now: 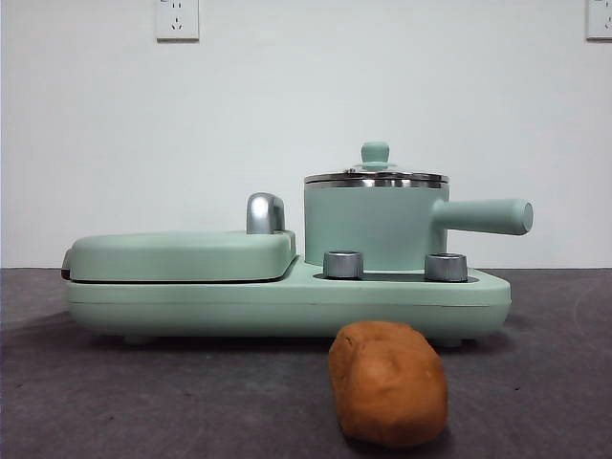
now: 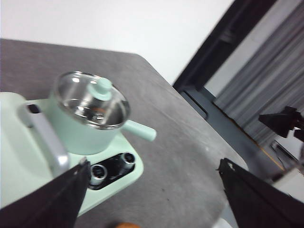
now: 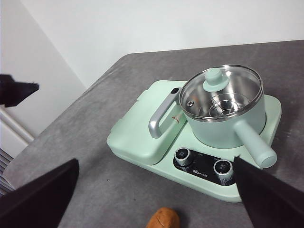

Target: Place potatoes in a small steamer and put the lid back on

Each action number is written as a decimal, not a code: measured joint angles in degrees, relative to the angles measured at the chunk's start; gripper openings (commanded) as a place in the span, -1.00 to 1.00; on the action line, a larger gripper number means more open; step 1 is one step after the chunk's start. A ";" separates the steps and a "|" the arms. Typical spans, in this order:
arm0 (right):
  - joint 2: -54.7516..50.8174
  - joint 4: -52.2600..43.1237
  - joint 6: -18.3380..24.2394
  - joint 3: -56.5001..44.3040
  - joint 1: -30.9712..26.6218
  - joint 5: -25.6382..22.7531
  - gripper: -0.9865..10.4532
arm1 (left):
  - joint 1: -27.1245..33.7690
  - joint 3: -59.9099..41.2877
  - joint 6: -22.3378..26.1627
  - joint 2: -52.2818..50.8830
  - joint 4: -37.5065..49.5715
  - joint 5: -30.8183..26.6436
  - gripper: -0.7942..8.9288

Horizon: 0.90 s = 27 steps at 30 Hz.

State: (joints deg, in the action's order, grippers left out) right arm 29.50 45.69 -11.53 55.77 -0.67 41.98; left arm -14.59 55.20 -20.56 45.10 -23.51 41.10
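Both grippers hang spread and empty high above the grey table: left gripper (image 2: 152, 190), right gripper (image 3: 156, 199). Lifting the round glass lid (image 3: 221, 91) straight up by its mint knob seems the sensible first step; it sits on the mint-green cylindrical steamer pot (image 1: 376, 228). Nearer the front edge lies the orange-brown rough potato (image 1: 387, 382). Beside the pot, the flat mint grill plate (image 1: 182, 256) and its chrome handle (image 3: 160, 117) crowd the approach.

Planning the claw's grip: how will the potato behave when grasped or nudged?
The potato looks oblong and rounded, so a sideways nudge would probably roll it on the table. Its rough matte skin suggests little slipping. It seems solid, likely stiff and fairly heavy for its size.
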 measured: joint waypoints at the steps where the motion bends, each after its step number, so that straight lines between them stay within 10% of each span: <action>1: 0.00 0.00 0.00 0.00 0.00 0.00 0.08 | -0.87 1.03 0.02 1.42 -0.22 0.00 0.08; 27: 0.00 0.00 0.00 0.00 0.00 0.00 0.08 | -21.11 39.23 19.19 49.11 -13.59 -21.59 0.26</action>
State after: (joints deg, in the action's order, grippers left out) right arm 29.50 45.69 -11.53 55.77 -0.67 41.98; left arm -35.70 94.43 -1.37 94.21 -37.10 19.51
